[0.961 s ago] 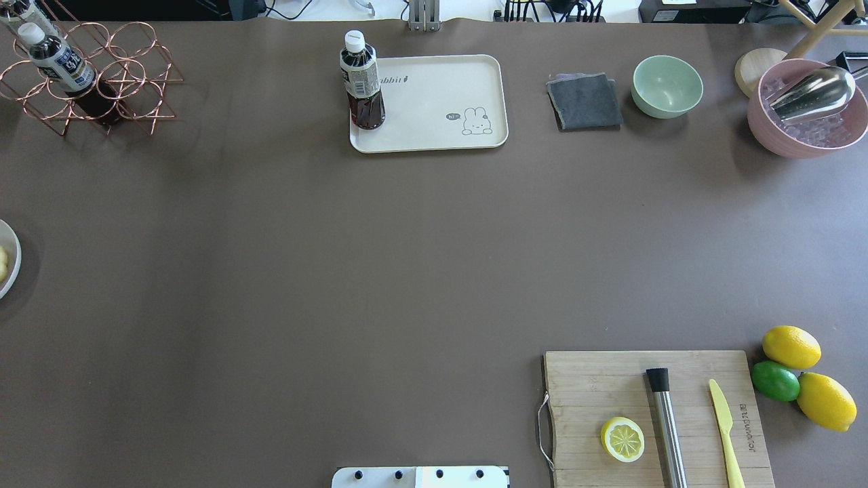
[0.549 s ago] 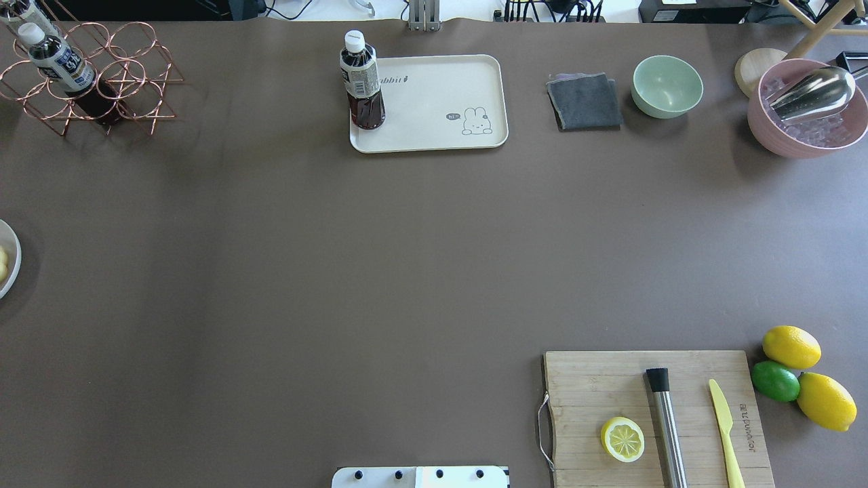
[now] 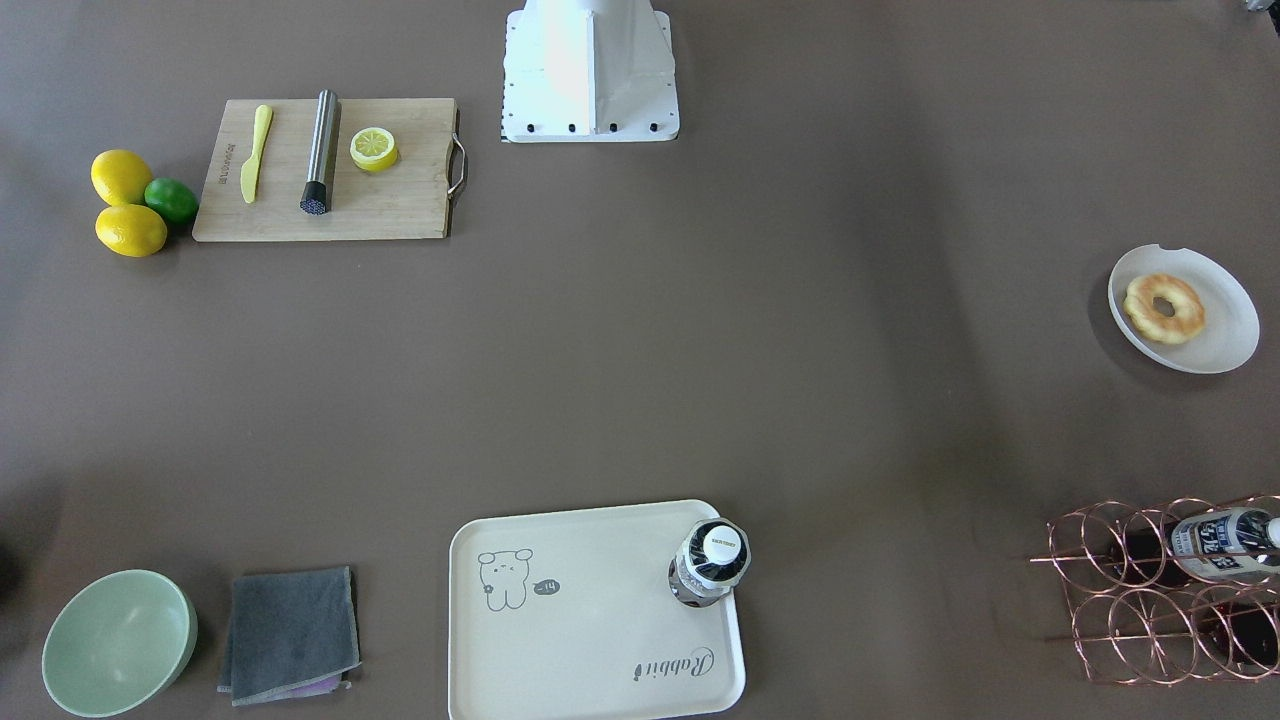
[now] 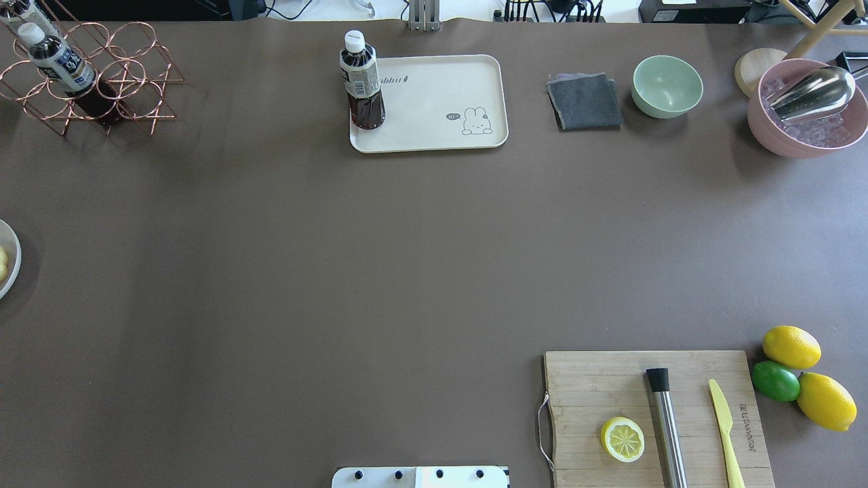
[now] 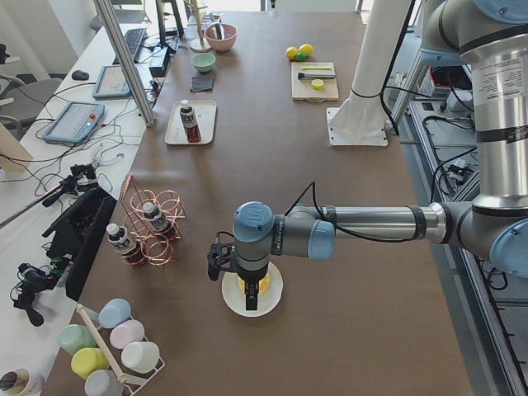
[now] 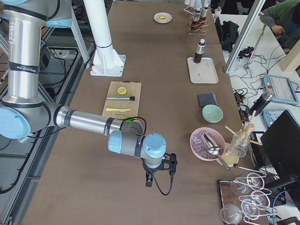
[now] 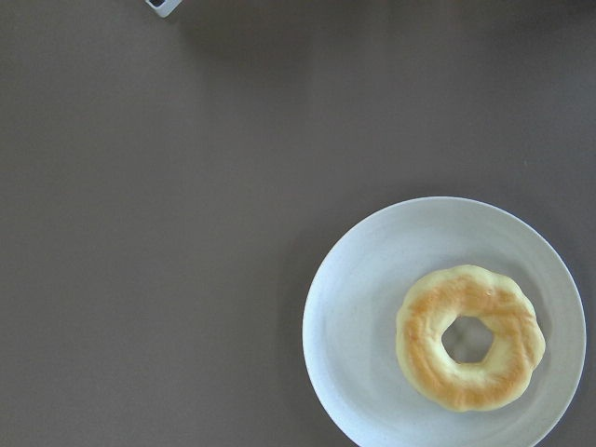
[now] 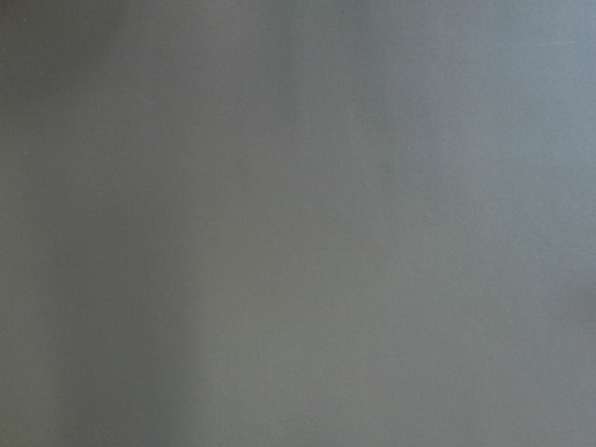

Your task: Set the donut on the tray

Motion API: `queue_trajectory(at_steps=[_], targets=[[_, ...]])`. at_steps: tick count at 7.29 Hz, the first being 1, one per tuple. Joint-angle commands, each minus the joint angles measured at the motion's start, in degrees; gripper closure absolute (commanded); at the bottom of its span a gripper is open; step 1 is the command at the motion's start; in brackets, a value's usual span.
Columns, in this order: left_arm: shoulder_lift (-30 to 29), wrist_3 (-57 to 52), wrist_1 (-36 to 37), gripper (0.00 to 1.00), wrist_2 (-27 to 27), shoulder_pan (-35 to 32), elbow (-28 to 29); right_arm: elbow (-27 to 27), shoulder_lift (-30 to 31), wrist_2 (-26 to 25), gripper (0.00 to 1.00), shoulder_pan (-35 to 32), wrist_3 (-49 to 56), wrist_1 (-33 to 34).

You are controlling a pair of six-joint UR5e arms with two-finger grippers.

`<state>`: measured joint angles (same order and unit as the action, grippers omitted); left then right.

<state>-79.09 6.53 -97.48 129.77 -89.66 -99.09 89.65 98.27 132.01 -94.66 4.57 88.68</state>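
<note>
While the left gripper (image 5: 250, 299) hangs above the donut (image 3: 1164, 309), lying on the white plate (image 3: 1225, 345) at 3 o'clock in the front-facing view, the approach seems in hand; whether the gripper is spread, I cannot tell; next it should descend, pinch the ring, and carry it to the tray (image 3: 590, 640) at 6 o'clock

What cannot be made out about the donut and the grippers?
- Overhead view: the donut and its plate are cut off by the left edge.
- Exterior left view: the left gripper hides most of the donut.
- Exterior right view: the donut is too small to judge.
</note>
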Motion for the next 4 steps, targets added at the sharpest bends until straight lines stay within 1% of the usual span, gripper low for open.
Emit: queue_trajectory(at_steps=[1, 2, 3, 4], targets=[[0.42, -0.11, -7.09, 0.02, 0.05, -0.34, 0.66, 0.0, 0.43, 0.0, 0.0, 0.0, 0.0, 0.0], [0.51, -0.11, -10.59, 0.02, 0.14, -0.34, 2.31, 0.09, 0.52, 0.0, 0.0, 0.0, 0.0, 0.0], [0.08, -0.2, -12.37, 0.02, 1.18, -0.25, 3.11, 0.26, 0.52, 0.0, 0.0, 0.0, 0.0, 0.0], [0.51, -0.29, -13.34, 0.02, 3.71, -0.34, 2.85, 0.35, 0.7, 0.0, 0.0, 0.0, 0.0, 0.0]])
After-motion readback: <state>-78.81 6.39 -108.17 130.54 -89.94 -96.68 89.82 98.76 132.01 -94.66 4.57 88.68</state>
